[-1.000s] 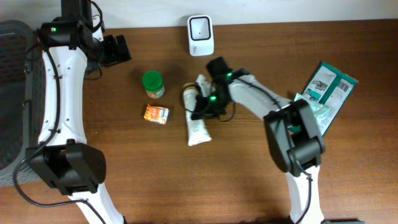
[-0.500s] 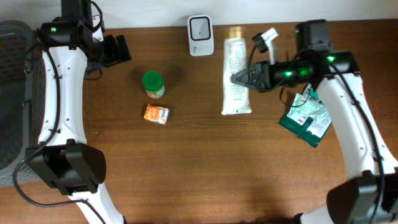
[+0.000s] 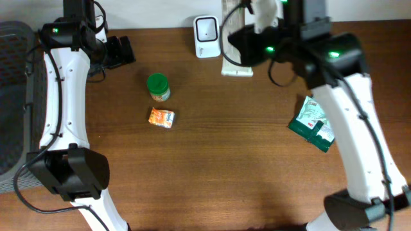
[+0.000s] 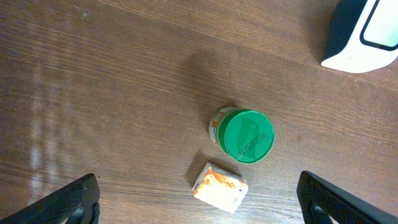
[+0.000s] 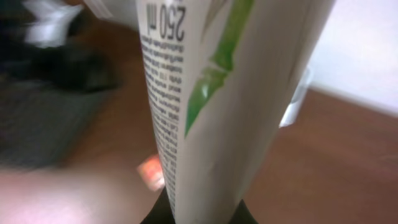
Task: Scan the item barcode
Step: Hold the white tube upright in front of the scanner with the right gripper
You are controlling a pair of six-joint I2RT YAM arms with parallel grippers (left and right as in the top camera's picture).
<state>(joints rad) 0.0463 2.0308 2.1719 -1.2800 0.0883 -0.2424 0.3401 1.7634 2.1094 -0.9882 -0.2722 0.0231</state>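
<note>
The item is a white tube with a green bamboo print and small black text. My right gripper is shut on it and holds it in the air at the back of the table, just right of the white barcode scanner. In the right wrist view the tube fills the middle, rising from between the shut fingers of my right gripper. No barcode shows on the face I see. My left gripper stands open at the back left, holding nothing. In its wrist view my left gripper hangs open above the table, and the scanner is at the top right.
A green-lidded jar and a small orange packet lie left of centre. Both show under the left wrist camera, jar and packet. A green-and-white pouch lies at the right. A grey mesh basket sits off the left edge.
My right gripper has lifted the tube from the table's middle and carried it back and slightly right, to beside the scanner. The left arm has not moved.
</note>
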